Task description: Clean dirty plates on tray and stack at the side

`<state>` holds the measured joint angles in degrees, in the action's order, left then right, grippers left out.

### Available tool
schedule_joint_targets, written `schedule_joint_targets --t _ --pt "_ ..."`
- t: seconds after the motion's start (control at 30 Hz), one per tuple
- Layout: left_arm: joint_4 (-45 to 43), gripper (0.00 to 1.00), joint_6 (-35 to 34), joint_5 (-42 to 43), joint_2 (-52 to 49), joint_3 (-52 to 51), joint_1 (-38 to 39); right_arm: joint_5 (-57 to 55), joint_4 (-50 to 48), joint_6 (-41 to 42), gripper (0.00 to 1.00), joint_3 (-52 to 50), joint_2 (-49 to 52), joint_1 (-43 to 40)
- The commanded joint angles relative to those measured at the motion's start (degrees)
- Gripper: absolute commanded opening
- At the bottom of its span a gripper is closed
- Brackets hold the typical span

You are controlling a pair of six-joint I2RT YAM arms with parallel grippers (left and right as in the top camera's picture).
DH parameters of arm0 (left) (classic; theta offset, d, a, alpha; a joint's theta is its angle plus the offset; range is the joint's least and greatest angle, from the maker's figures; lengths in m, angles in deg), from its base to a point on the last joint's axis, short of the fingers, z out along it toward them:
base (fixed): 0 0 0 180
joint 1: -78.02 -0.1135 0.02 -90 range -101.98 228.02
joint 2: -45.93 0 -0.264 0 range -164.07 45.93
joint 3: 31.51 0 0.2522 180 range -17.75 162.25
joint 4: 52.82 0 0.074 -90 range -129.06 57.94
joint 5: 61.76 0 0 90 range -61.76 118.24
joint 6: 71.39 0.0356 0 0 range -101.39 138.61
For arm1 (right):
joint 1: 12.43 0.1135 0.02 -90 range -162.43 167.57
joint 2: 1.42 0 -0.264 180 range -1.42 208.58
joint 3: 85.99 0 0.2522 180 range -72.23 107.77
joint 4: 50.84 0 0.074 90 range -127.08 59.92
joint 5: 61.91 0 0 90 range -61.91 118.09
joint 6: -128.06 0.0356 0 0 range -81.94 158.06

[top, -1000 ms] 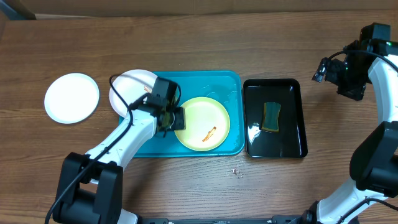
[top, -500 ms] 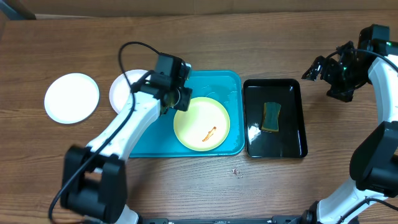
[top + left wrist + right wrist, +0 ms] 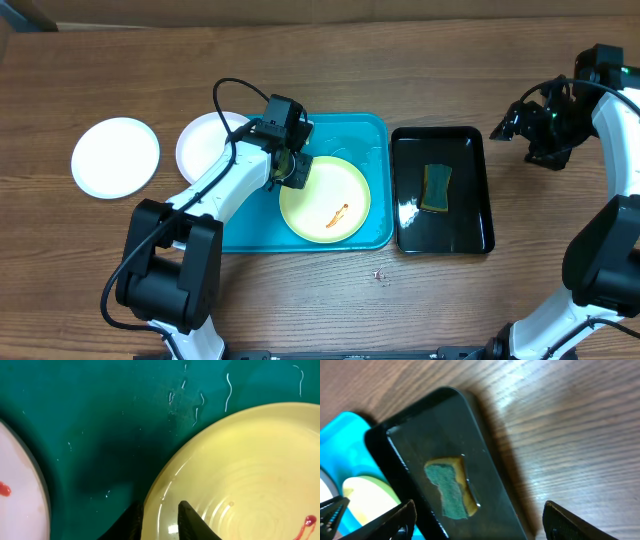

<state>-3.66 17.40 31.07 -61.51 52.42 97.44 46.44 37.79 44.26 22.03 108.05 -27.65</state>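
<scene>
The teal tray [image 3: 355, 130] holds a pale yellow-green plate [image 3: 340, 185] with an orange-brown smear. A white plate [image 3: 205, 150] lies over the tray's left edge and shows a red smear in the left wrist view [image 3: 15, 505]. Another white plate [image 3: 115, 157] lies on the table at the far left. My left gripper [image 3: 291, 170] is at the yellow-green plate's left rim. In the left wrist view [image 3: 162, 522] its fingers straddle the rim of that plate [image 3: 250, 470] and close on it. My right gripper [image 3: 516, 120] is open and empty above the table, right of the black tray.
A glossy black tray [image 3: 470, 145] stands right of the teal tray and holds a green-and-yellow sponge [image 3: 436, 188]. Both show in the right wrist view, the tray [image 3: 410, 455] and the sponge [image 3: 447, 487]. Bare wooden table surrounds the trays.
My left gripper has moved slightly up in the overhead view, along the yellow-green plate's rim. The right gripper has shifted slightly.
</scene>
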Motion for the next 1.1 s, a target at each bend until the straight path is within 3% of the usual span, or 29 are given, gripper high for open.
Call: schedule_joint_targets --t 0.0,0.33,0.43,0.47,0.6,0.73,1.07 --pt "-0.1 0.34 -0.1 1.2 -0.9 0.3 0.2 -2.9 0.7 -0.1 0.82 -0.3 -0.6 0.2" --pt "-0.3 0.29 -0.1 1.2 -4.3 0.3 0.2 -3.0 2.7 -0.1 0.77 -0.3 -0.5 0.2" --pt "-0.3 0.15 -0.1 1.0 -5.0 0.3 0.1 -3.8 2.6 -0.1 0.71 -0.3 -0.5 0.2" --pt "-0.3 0.04 -0.3 0.5 -5.0 0.3 0.0 -3.8 2.8 0.0 0.69 -0.3 -0.5 0.3" --pt "1.3 0.04 -7.4 -0.4 -5.0 0.6 0.0 -4.2 4.2 0.0 0.65 -0.5 -0.5 2.4" --pt "7.0 0.04 -19.9 -0.2 -5.0 0.7 0.0 -11.3 5.0 3.4 0.66 -2.1 -0.5 7.8" --pt "11.2 0.13 -23.9 -0.4 -5.0 1.3 -0.4 -13.0 -1.3 6.1 0.66 -14.5 -0.5 20.0"
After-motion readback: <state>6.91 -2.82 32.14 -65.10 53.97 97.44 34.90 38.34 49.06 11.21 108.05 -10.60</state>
